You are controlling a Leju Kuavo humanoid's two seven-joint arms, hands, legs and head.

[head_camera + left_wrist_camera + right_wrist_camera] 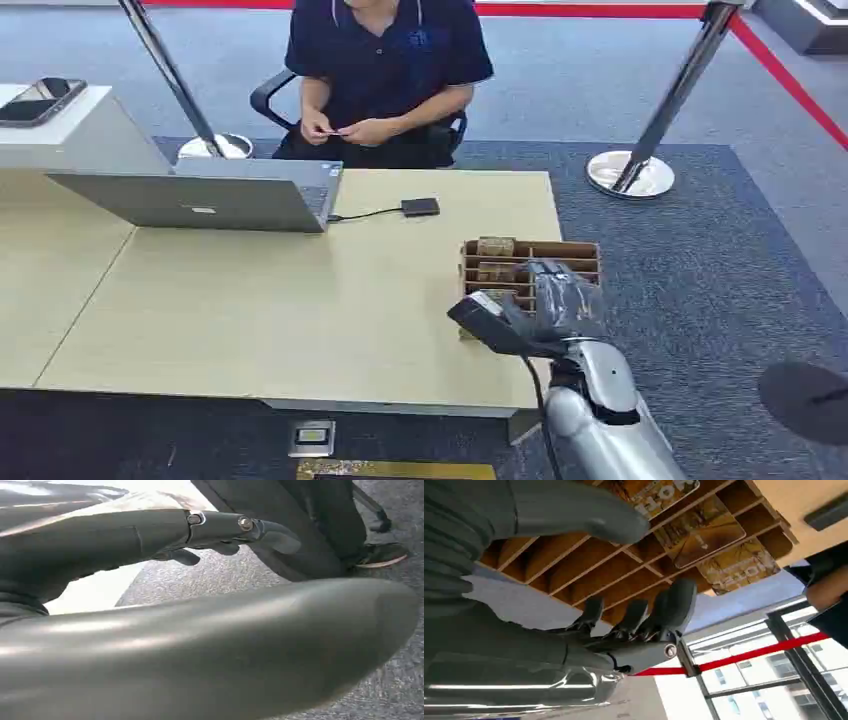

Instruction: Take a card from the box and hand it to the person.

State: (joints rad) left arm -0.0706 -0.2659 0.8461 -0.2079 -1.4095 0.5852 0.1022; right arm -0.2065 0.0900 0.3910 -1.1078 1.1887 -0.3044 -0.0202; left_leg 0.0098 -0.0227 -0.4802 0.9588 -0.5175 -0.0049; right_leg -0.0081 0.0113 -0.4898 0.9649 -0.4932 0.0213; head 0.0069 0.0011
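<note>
1. At the table's (250,310) far left, a phone (38,100) lies on a white stand beside an open laptop (200,198); a cable runs from the laptop to a small black device (420,207).
2. Behind the table sits a person (385,70), hands together near the edge, holding something too small to identify.
3. Toward the right end of the table stands a wooden box (530,265) split by slats into narrow slots. Brown-and-yellow cards (704,535) stand in the slots at one end; the slots nearest the robot's fingers look bare.
4. Over the near side of the box hovers the robot's right hand (560,300), fingers (674,605) spread and slightly curled, thumb apart, nothing in its grasp.
5. Judged from this, the step is the reach for a card. Doing it well means shifting the hand along the box toward the filled slots, lowering the thumb and a finger on either face of a single card's top edge, pinching firmly, then lifting straight up so the slats do not catch it.
6. The left hand (225,535), seen from its wrist camera, hangs over grey carpet with fingers stretched out and nothing held.
</note>
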